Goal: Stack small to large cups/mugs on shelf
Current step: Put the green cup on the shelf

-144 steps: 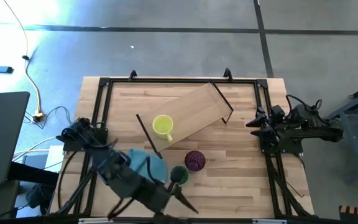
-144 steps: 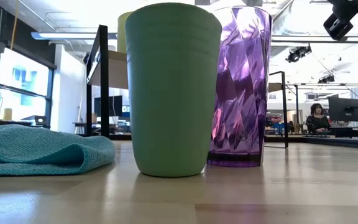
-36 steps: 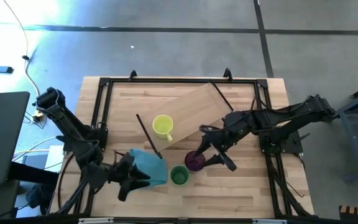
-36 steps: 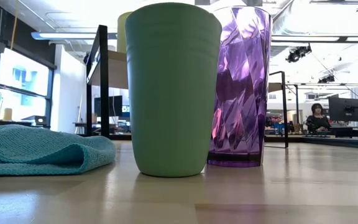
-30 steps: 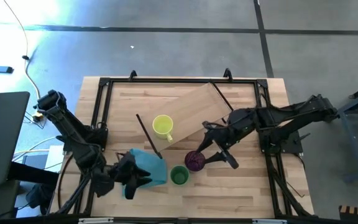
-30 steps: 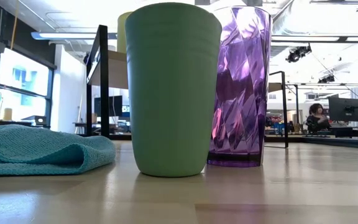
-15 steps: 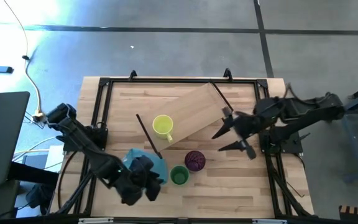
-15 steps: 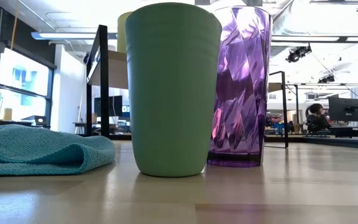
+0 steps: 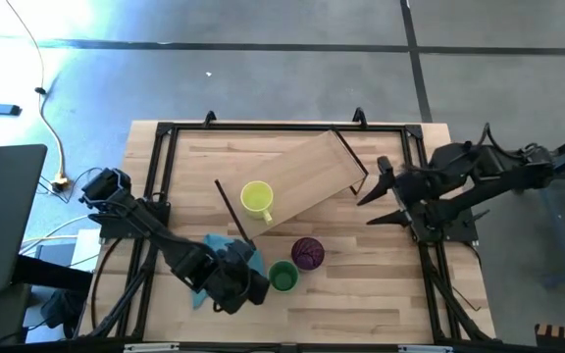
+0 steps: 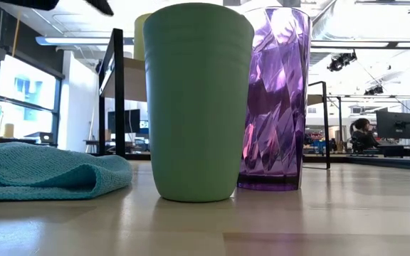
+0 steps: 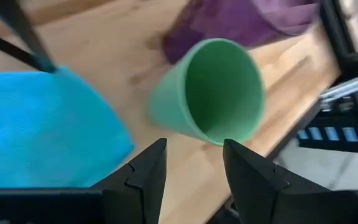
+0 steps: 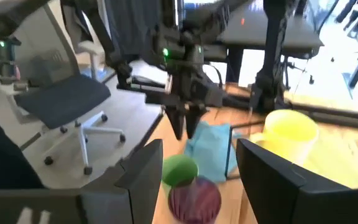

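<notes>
My left gripper (image 9: 248,286) hovers open and empty just beside the green cup (image 9: 282,277) near the tabletop's front edge. My right gripper (image 9: 381,201) hangs half open, empty, near the right edge.

The table (image 9: 381,284) is pale, smooth butcher-block wood. The green cup (image 10: 198,99) looks matt plastic, the purple tumbler (image 10: 276,99) glossy, faceted and translucent, the teal cloth (image 10: 41,171) soft and nubbly.

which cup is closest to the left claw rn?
The green cup: the left claw hovers right beside it, open. The purple tumbler and yellow mug stand farther off.
</notes>
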